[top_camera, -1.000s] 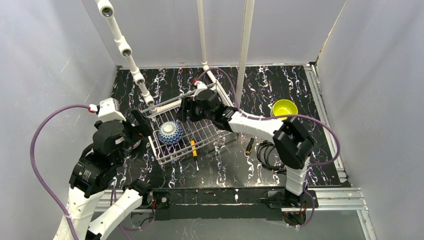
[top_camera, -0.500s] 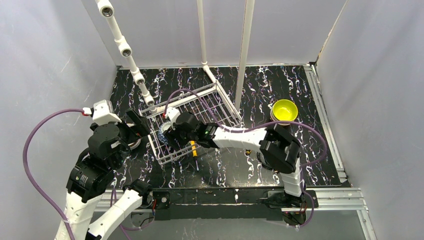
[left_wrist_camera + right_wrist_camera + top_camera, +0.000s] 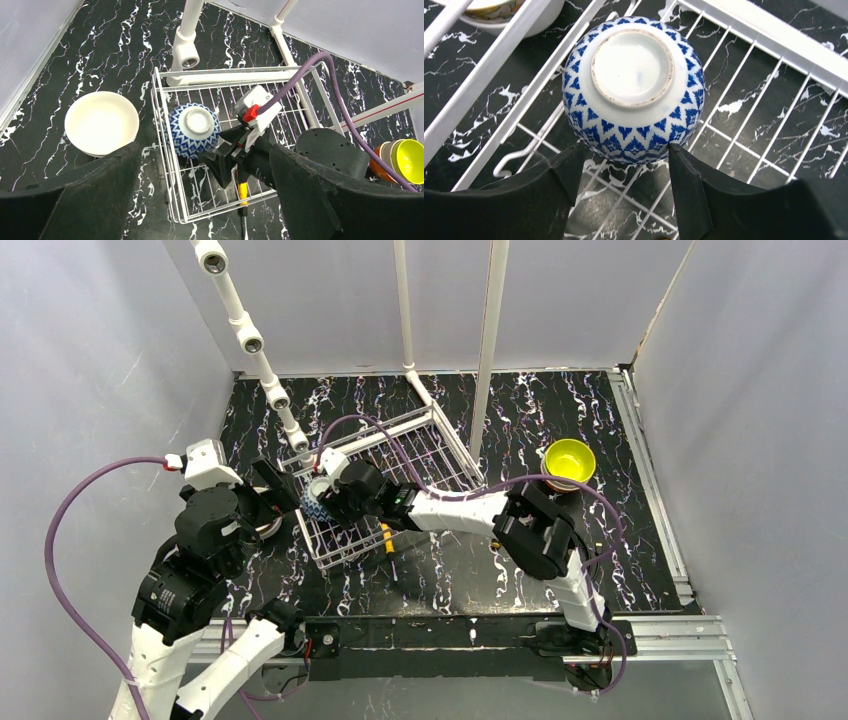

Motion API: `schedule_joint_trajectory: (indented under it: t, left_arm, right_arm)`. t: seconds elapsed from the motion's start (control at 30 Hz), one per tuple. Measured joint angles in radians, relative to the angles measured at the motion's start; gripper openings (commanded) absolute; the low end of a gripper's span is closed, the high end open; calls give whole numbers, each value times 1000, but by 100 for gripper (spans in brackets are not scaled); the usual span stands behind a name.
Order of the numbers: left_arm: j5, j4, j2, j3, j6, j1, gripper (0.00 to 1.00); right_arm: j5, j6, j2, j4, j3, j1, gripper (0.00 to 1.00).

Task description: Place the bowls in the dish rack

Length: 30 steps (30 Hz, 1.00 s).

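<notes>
1. We judge that the step in hand concerns the blue-white bowl [image 3: 633, 85]. It already lies upside down on the floor of the dish rack [image 3: 769, 34], just inside the rack's left wall. Whether it is to be lifted or only reset we cannot tell.
2. The right gripper [image 3: 625, 152] hangs inside the rack at that bowl's near side, jaws spread wide, both fingertips at its near edge. We cannot tell whether the pads touch it.
3. The jaws are already closing there, though a shallow pinch could slip off the glazed dome.
4. The left gripper [image 3: 206, 149], fully spread and holding nothing, hovers above the rack. The white bowl [image 3: 101, 122] sits just outside the rack's left wall.
5. The yellow-green bowl [image 3: 569, 458] stands well to the rack's right.
</notes>
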Motion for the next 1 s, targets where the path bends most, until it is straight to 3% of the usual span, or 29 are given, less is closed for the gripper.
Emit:
schedule_joint_trajectory:
  t: [0.53,0.63,0.8,1.0]
  left_arm:
    - [0,-3,0,0,6,0,98]
    - [0,-3,0,0,6,0,98]
    - [0,-6,11,0,1,0,98]
    - [0,-7,50,1,-14,0,98]
  right_arm:
    - [98,8,104,89,104,0,52]
    - [108,19,107,95,104,1,56]
    - [95,48,102,101,98,1,72]
    - [45,125,-19,81,5,-2,73]
